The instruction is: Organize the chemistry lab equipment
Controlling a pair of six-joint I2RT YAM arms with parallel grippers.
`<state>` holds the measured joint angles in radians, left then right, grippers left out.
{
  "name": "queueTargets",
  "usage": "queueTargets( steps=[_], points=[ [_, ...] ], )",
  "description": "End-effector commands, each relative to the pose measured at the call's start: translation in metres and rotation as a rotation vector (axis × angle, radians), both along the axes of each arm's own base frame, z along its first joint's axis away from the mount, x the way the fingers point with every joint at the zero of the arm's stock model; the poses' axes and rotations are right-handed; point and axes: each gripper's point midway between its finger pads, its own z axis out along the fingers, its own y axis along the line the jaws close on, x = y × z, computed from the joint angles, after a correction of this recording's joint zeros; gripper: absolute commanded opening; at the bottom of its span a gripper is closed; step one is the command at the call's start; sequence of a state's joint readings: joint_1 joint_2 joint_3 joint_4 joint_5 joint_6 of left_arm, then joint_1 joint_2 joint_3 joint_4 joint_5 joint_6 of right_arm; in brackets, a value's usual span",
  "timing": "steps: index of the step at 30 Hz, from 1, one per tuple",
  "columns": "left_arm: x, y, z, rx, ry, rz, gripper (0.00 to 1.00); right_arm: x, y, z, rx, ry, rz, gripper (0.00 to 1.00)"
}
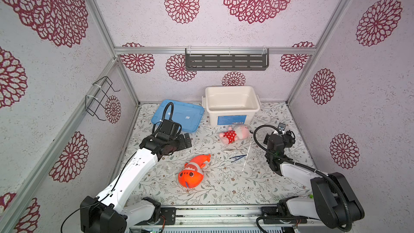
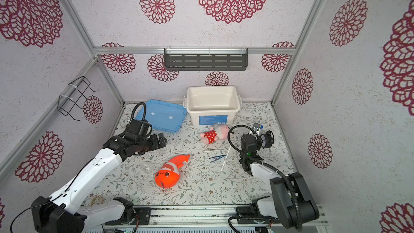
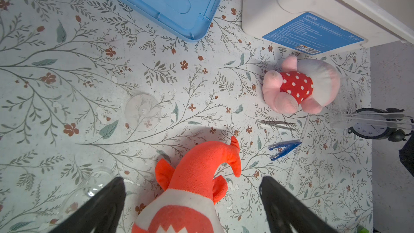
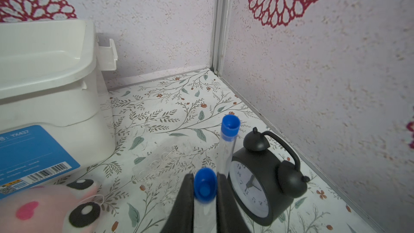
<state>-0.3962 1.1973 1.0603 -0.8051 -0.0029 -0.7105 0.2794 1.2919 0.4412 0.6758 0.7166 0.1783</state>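
My right gripper (image 4: 205, 177) is shut on a clear blue-capped tube (image 4: 204, 188), held above the table beside the clock; in a top view it is at the right (image 1: 280, 131). A second blue-capped tube (image 4: 227, 144) stands upright behind it, in a clear rack (image 4: 156, 164). Dark blue tweezers (image 1: 237, 157), a thin white rod (image 1: 246, 158) and a slim metal tool (image 1: 233, 151) lie mid-table. Clear round glassware (image 1: 169, 168) sits left of the fish. My left gripper (image 1: 186, 140) hangs open over the fish's tail, with nothing between its fingers (image 3: 282, 205).
The open white bin (image 1: 231, 104) stands at the back, and a blue lid (image 1: 179, 115) lies to its left. A pink doll (image 1: 233, 134) lies before the bin, an orange fish (image 1: 192, 171) at the front. A black alarm clock (image 4: 264, 182) sits close to the right wall.
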Motion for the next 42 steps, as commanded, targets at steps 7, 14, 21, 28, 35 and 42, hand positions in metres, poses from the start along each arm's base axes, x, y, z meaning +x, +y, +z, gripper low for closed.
queueTargets(
  steps=[7, 14, 21, 28, 35, 42],
  points=[
    [0.003, -0.002, 0.004, -0.032, -0.015, 0.013, 0.97, -0.008, 0.001, 0.009, 0.013, -0.031, 0.027, 0.25],
    [0.003, -0.002, 0.005, -0.036, -0.018, 0.013, 0.97, -0.010, 0.004, 0.033, 0.019, -0.055, 0.055, 0.39],
    [0.005, 0.001, 0.010, -0.011, -0.034, 0.010, 0.97, -0.020, 0.007, 0.080, 0.026, -0.077, 0.098, 0.49],
    [0.010, 0.004, 0.021, 0.012, -0.055, 0.010, 0.97, -0.027, 0.016, 0.146, 0.104, 0.000, 0.166, 0.61],
    [0.012, 0.012, 0.041, 0.040, -0.099, 0.021, 0.97, -0.024, 0.027, 0.166, 0.228, 0.220, 0.239, 0.68],
    [0.009, 0.018, 0.051, 0.075, -0.123, 0.001, 0.97, -0.026, 0.048, 0.173, 0.334, 0.364, 0.352, 0.68]
  ],
)
